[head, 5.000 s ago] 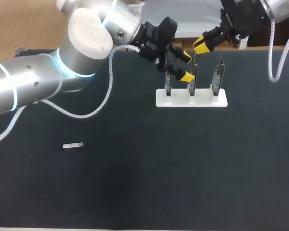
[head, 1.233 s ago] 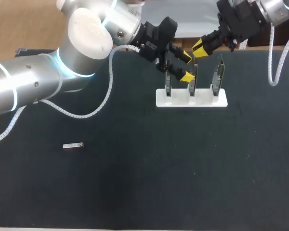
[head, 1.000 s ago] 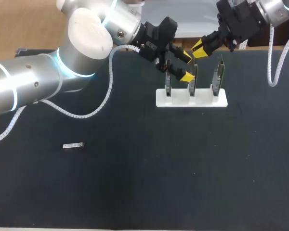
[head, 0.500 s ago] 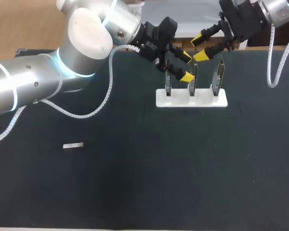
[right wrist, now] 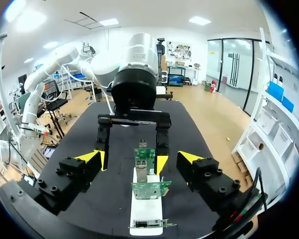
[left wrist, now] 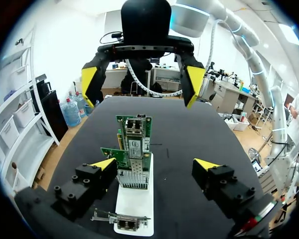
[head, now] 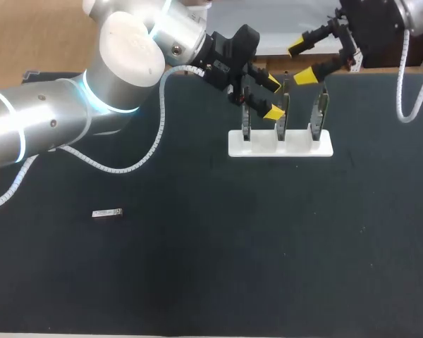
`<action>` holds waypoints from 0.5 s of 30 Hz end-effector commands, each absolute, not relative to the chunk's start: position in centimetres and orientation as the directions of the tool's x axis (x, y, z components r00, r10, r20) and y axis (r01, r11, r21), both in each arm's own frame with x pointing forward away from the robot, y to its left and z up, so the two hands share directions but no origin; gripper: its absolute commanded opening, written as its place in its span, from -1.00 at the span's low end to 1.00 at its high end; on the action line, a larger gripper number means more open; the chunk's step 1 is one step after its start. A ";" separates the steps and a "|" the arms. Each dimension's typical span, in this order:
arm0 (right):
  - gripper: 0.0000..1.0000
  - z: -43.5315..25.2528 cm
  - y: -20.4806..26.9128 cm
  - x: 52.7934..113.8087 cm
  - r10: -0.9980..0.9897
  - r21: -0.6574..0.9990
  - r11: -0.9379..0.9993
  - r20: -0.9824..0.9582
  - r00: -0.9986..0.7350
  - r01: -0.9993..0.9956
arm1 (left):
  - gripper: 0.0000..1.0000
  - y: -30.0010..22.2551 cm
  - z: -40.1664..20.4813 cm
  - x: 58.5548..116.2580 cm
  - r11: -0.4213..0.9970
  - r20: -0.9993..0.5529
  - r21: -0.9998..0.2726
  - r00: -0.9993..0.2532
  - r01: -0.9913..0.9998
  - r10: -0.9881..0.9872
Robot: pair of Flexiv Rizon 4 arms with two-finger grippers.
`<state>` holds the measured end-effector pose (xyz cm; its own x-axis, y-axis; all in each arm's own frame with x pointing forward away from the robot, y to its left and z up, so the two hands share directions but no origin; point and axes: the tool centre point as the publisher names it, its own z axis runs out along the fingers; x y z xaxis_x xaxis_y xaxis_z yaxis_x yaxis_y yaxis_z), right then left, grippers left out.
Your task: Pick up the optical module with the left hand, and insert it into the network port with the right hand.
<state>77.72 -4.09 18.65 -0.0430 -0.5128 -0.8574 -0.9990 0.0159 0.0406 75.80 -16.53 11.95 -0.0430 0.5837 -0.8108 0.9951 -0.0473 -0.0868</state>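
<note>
Showing both pincers spread wide and empty: left pincer (head: pixel 273 98) hangs just beside the upright network cards (head: pixel 283 120) on the white stand (head: pixel 280 146); right pincer (head: pixel 301 62) faces it across the cards. Optical module (head: pixel 106 213) lies flat on the dark worktop (head: pixel 233 246), well apart from the stand

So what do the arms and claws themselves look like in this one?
Left arm: rounded silver-white links, light-blue glowing rings at the joints, a white ribbed cable looping alongside. Right arm: the same silver finish, with its own white cable. Left claw and right claw: black bodies, two fingers each, bright yellow tips.
</note>
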 end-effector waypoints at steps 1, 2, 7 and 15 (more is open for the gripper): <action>1.00 19.0 -4.0 77.0 -0.513 0.024 0.033 -0.857 -0.038 -0.999 | 1.00 -16.6 12.0 76.0 -0.050 -0.808 -0.090 -0.044 0.995 0.588; -0.08 19.1 -4.0 77.0 -0.516 0.019 0.040 -0.856 -0.037 -0.999 | 1.00 -16.6 12.0 76.0 -0.050 -0.808 -0.090 -0.044 0.995 0.588; -1.00 19.3 -4.1 77.1 -0.513 0.013 0.057 -0.857 -0.040 -0.998 | 1.00 -16.6 12.0 76.0 -0.050 -0.808 -0.090 -0.044 0.995 0.588; -1.00 19.5 -3.8 77.4 -0.523 0.005 0.055 -0.852 -0.033 -0.998 | 1.00 -16.6 12.0 76.0 -0.050 -0.808 -0.090 -0.044 0.995 0.588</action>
<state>77.59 -3.98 19.36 -0.0330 -0.5190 -0.8541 -0.9987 0.0494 0.0086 75.80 -16.53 11.95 -0.0430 0.5837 -0.8108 0.9951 -0.0474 -0.0868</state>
